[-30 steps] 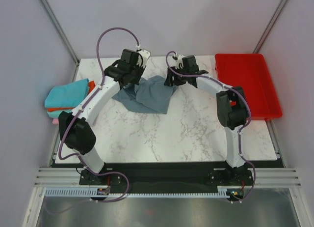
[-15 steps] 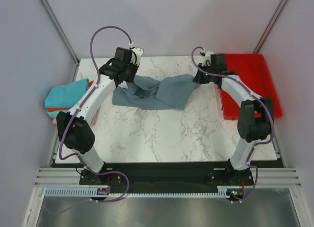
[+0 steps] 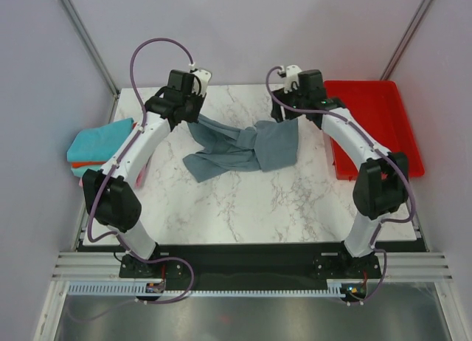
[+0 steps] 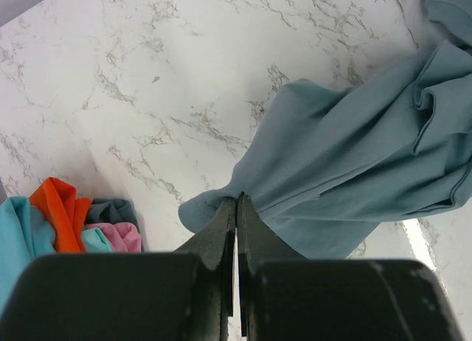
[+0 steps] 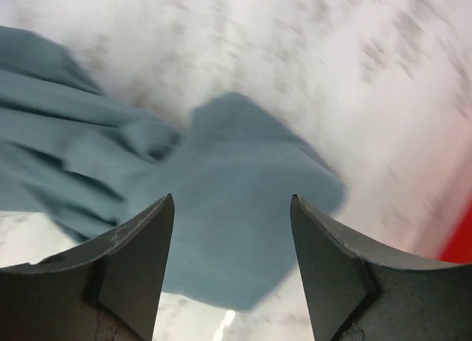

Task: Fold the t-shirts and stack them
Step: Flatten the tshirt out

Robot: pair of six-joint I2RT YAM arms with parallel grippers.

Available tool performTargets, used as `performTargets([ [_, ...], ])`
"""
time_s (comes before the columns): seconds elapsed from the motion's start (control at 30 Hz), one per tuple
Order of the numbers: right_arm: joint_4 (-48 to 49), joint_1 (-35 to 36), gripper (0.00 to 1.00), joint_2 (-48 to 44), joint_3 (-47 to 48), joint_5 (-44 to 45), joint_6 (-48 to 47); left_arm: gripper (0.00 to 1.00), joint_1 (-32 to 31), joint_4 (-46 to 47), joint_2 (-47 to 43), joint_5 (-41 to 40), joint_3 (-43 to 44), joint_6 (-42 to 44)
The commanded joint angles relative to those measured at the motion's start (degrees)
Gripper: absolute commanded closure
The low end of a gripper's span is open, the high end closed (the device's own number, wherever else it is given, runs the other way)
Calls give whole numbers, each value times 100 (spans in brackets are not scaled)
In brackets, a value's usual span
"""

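Observation:
The slate grey-blue t-shirt (image 3: 236,145) lies crumpled on the marble table, one end lifted at the back left. My left gripper (image 3: 193,114) is shut on that end; the left wrist view shows the tips (image 4: 237,201) pinching an edge of the cloth (image 4: 354,156). My right gripper (image 3: 284,116) is open and empty above the shirt's right part, with the cloth (image 5: 236,164) below and between its fingers (image 5: 232,201). The folded teal, orange and pink t-shirts (image 3: 99,145) are stacked at the table's left edge, and also show in the left wrist view (image 4: 63,215).
A red plastic tray (image 3: 372,123) sits at the back right, close to the right arm; its edge shows in the right wrist view (image 5: 463,238). Bare marble (image 3: 251,201) lies in front of the shirt. Grey walls close in the sides and back.
The right gripper let go of the shirt and moved a little left. The shirt, stretched between both grippers before, has dropped and bunched up in the middle. The left gripper still holds its end.

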Motion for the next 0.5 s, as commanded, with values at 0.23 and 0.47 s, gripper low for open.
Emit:
performTargets([
  [0.23,-35,1270,29,967,642,-557,-38,98,34,89,-181,24,0,-95],
  [0.47,34,1578,32,818,-211,163,-626,98,78,98,-128,-3,35,-95],
])
